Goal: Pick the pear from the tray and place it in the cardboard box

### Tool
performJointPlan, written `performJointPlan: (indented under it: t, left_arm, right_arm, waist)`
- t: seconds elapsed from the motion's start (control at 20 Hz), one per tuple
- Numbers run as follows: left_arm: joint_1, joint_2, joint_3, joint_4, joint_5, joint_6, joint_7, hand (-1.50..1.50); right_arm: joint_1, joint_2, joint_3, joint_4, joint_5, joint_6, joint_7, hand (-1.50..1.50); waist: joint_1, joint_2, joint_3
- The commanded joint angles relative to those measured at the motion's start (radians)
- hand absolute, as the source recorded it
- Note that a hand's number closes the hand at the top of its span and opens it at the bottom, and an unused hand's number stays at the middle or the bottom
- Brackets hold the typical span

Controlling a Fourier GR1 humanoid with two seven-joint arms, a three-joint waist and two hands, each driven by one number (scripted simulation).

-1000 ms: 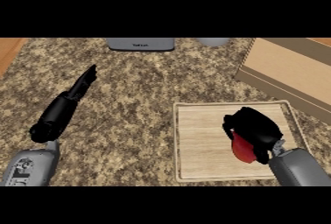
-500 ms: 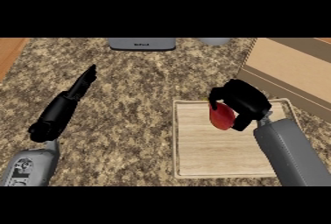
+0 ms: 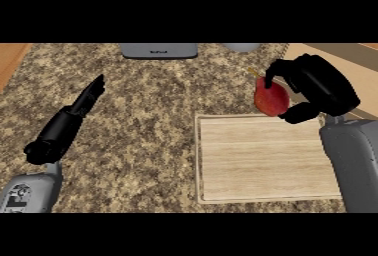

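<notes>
A red pear with a thin stem hangs above the counter just beyond the far edge of the wooden tray. My right hand is shut on it, fingers and thumb curled round its right side. The cardboard box lies at the far right, mostly hidden behind that hand. My left hand rests open at the left, fingers straight and pointing away from me.
A grey appliance sits at the counter's far edge, with a pale round object to its right. A strip of wooden floor shows at the far left.
My right hand has lifted the pear off the tray and carried it away from me and to the right, toward the box. The left hand has not moved.
</notes>
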Motion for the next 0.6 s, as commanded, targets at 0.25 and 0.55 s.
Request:
performJointPlan:
  t: [0.25,0.55]
  left_arm:
    - [-0.004,-0.007,-0.004,-0.015,0.008,-0.016,0.000,0.00]
    - [-0.055,-0.021,-0.004,-0.006,0.005,-0.009,0.032,0.00]
  right_arm:
    - [-0.214,-0.039,-0.283,0.154,-0.084,-0.028,0.247,1.50]
    - [-0.340,-0.179,-0.393,0.507,-0.098,-0.108,0.159,1.50]
  waist:
    - [0.022,0.008,0.001]
    - [0.035,0.016,0.001]
